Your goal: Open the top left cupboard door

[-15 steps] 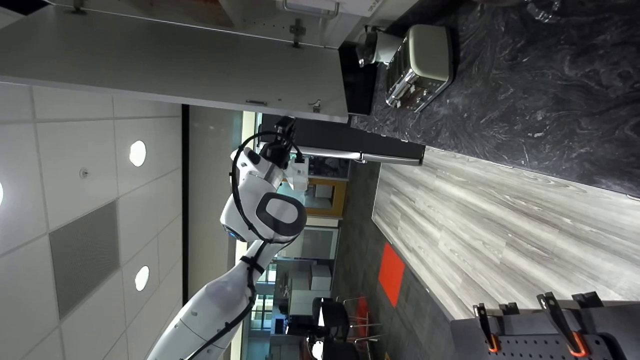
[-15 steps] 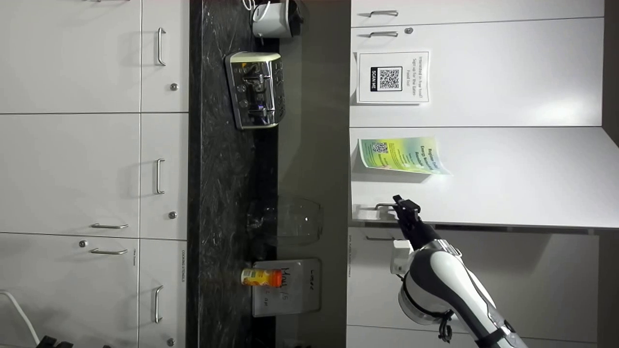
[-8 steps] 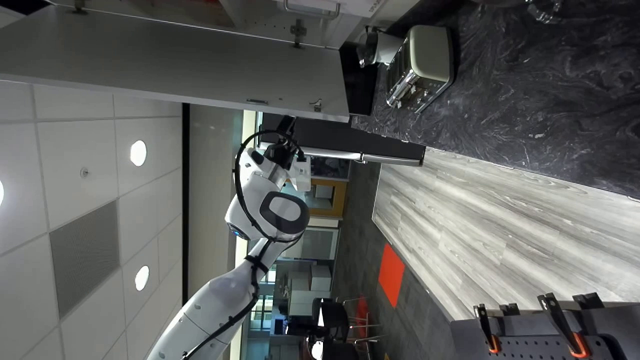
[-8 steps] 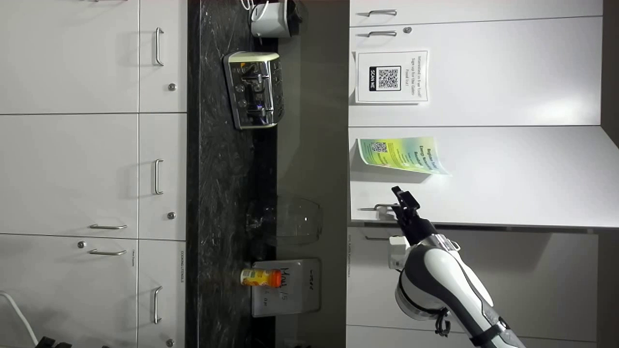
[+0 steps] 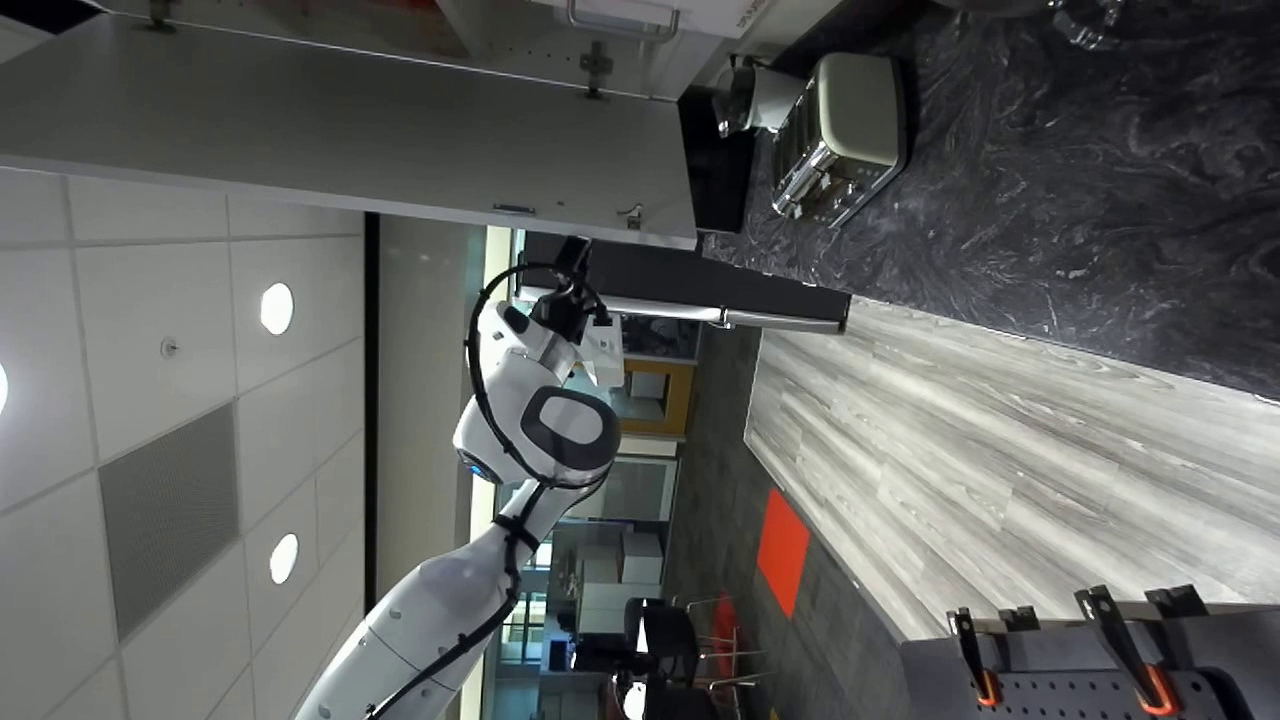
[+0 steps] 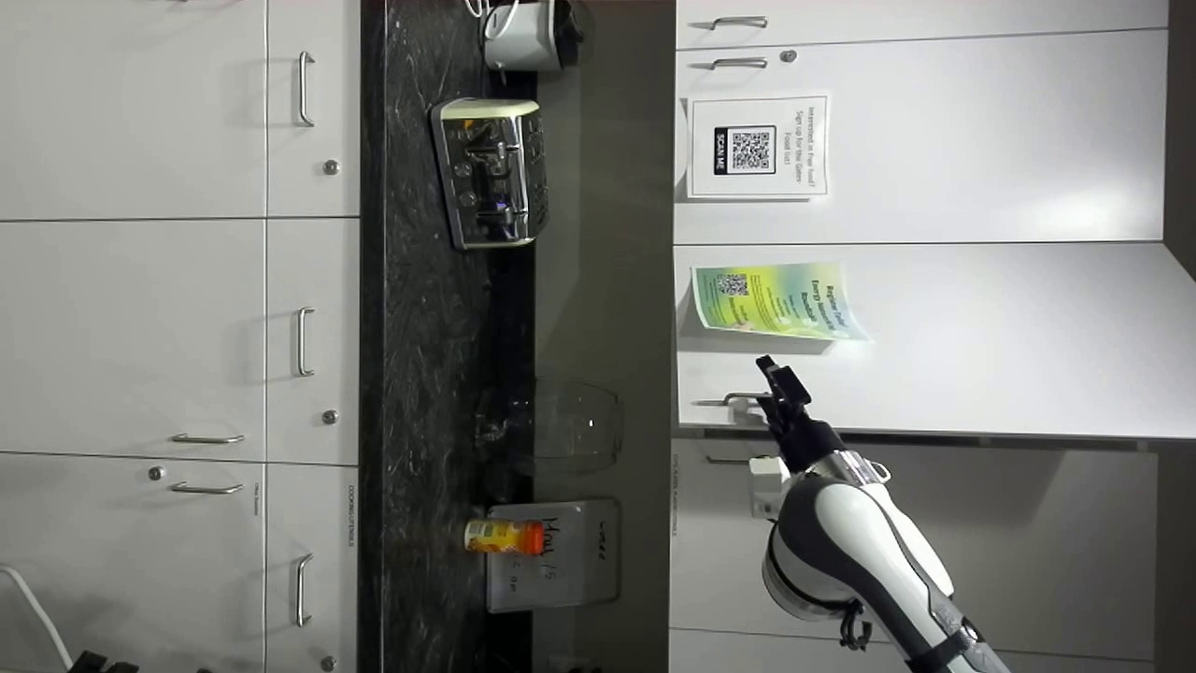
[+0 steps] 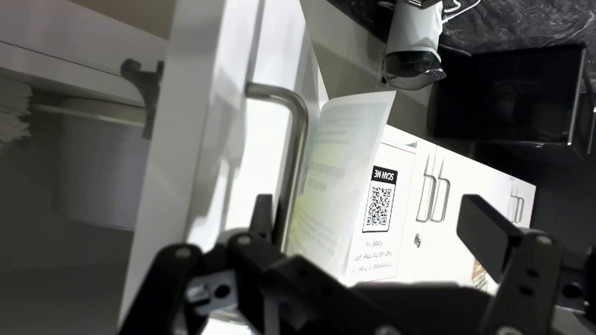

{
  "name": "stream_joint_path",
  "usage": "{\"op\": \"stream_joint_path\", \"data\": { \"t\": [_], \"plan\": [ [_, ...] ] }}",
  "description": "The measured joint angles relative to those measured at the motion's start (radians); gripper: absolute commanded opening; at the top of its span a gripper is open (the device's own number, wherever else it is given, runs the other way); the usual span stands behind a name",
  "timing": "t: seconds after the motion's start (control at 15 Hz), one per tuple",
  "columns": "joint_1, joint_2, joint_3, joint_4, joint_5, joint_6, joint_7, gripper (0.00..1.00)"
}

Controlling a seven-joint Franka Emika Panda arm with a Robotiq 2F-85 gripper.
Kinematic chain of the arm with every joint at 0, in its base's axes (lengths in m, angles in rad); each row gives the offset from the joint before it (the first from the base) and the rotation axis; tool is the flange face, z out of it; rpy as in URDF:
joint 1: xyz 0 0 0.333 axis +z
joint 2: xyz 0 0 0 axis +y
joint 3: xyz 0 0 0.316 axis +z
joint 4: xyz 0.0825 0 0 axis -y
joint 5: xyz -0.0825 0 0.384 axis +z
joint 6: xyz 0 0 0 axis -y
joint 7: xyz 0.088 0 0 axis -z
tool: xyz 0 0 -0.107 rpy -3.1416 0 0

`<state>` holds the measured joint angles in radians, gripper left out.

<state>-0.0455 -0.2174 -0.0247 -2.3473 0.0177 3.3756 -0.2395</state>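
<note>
The top left cupboard door (image 6: 990, 346) stands swung out from its cabinet, an off-white panel carrying a yellow-green flyer (image 6: 780, 301). An exterior view shows the inner side of the door (image 5: 330, 120), with hinges along its far edge. In the wrist view its metal handle (image 7: 300, 125) runs beside the left finger (image 7: 263, 211), which appears to sit between bar and panel; whether it touches cannot be told. My gripper (image 7: 372, 223) is open, its other finger (image 7: 484, 232) well away to the right. In an exterior view the gripper (image 6: 777, 372) is at the handle (image 6: 745, 397).
Inside the cupboard the wrist view shows a white rounded container (image 7: 98, 167). A neighbouring door bears a QR notice (image 6: 759, 150). Below, a toaster (image 6: 495, 173), a kettle (image 6: 523, 37), a glass bowl (image 6: 579, 425) and a yellow bottle (image 6: 503, 536) stand along the dark counter (image 6: 420, 355).
My gripper's fingers have spread apart at the handle, and the hand has shifted slightly over the door. The door shows no clear movement.
</note>
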Motion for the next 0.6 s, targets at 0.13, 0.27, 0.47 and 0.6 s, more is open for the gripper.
{"op": "stream_joint_path", "data": {
  "t": [0.13,0.27,0.47,0.6],
  "plan": [
    [0.014,-0.015,-0.002,-0.018,-0.001,0.0,-0.008,1.0],
    [0.078,-0.056,0.001,-0.078,-0.001,-0.016,-0.005,1.0],
    [0.122,-0.13,0.095,-0.201,-0.01,-0.053,0.05,1.0],
    [0.125,-0.171,0.161,-0.262,-0.006,-0.068,0.066,1.0]
  ]
}}
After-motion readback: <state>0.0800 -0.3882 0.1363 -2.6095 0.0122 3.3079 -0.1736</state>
